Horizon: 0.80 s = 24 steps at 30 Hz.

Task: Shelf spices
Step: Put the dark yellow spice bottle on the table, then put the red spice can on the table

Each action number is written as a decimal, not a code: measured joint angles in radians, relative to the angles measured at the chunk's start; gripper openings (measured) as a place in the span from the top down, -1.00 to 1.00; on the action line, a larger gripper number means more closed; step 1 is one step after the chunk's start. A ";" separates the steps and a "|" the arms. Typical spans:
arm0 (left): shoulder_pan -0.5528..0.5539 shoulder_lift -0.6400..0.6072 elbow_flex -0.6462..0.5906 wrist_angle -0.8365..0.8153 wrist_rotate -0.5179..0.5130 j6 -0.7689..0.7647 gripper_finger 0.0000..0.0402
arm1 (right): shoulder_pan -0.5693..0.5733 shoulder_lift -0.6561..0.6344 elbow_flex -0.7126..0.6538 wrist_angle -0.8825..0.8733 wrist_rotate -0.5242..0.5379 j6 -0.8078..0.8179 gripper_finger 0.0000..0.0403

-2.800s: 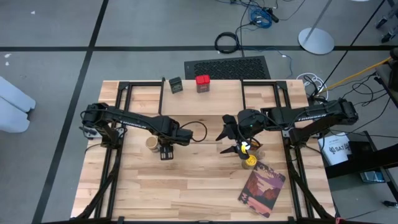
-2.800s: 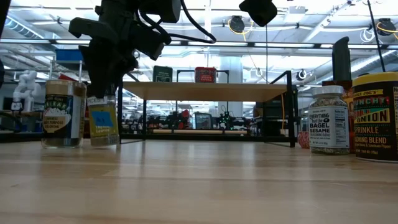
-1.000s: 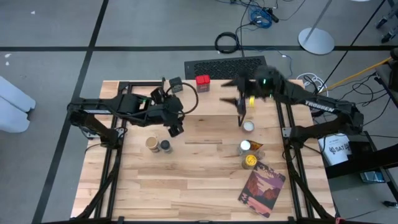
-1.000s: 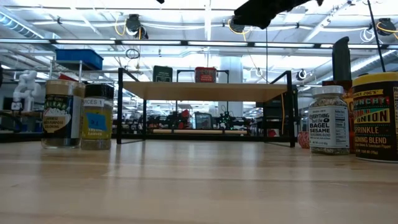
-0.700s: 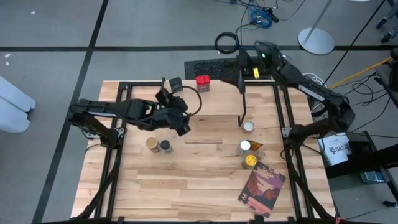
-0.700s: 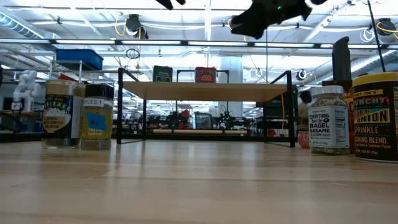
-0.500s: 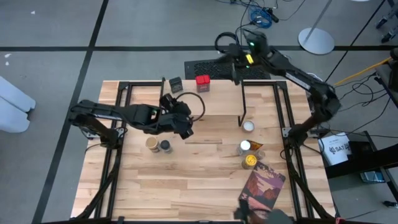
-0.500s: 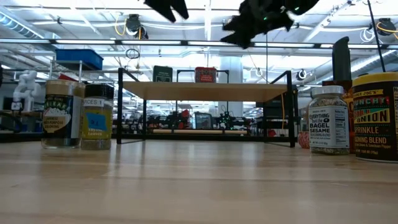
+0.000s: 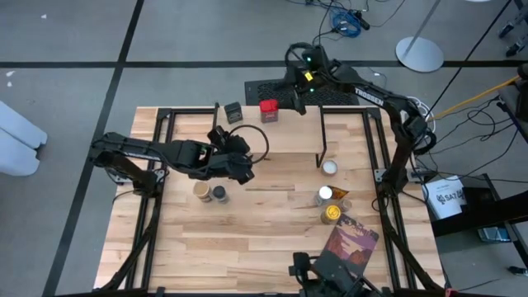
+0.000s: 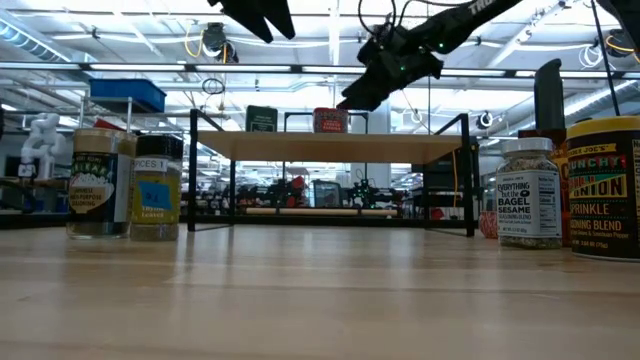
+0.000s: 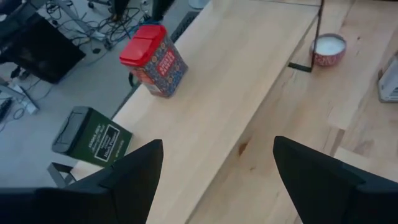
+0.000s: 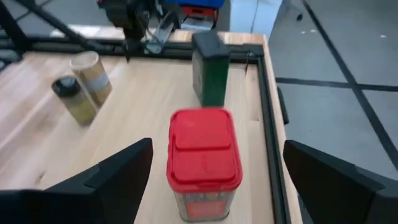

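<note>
Hovering over the far edge of the pale wooden plank shelf [image 9: 272,124], my right gripper [image 9: 294,101] had its two dark fingers spread wide with nothing between them, and through its wrist camera I saw the red-lidded patterned tin [image 12: 204,163] standing upright on the plank just ahead of the open jaws. Beside that tin, a little farther along the shelf, stood the dark green rectangular tin with a black top [image 12: 210,67], also upright. My left gripper [image 9: 240,162] hung above the big wood-plank table [image 9: 247,239] in front of the shelf, its fingers likewise apart and empty, looking down on both tins. Just below it on the table stood a tan-lidded jar [image 9: 200,190] touching or nearly touching a black-capped jar [image 9: 219,194]. Toward the right side I could make out a small white-topped round tin [image 9: 329,167] near the shelf's black metal leg, then a white-lidded glass jar [image 9: 325,195] and a yellow-lidded canister [image 9: 331,214] close together. Next to those lay a flat reddish-purple picture-covered book [image 9: 350,246], near the table's front right edge.
</note>
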 joint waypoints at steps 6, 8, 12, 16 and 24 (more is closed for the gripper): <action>-0.019 -0.004 0.000 0.000 -0.002 0.000 -0.57 | 0.006 0.008 0.001 -0.015 -0.007 -0.025 -0.74; -0.020 -0.004 0.000 0.000 -0.003 0.004 -0.57 | 0.006 0.008 0.001 -0.017 -0.007 -0.024 -0.74; -0.019 -0.004 0.000 0.004 -0.005 0.008 -0.57 | 0.014 0.025 0.001 -0.024 -0.006 -0.017 -0.74; -0.018 -0.004 0.000 0.016 -0.006 0.025 -0.57 | 0.032 0.057 0.000 -0.011 0.021 -0.016 -0.74; -0.018 -0.004 0.000 0.015 -0.006 0.031 -0.57 | 0.042 0.090 0.000 0.003 0.027 -0.016 -0.69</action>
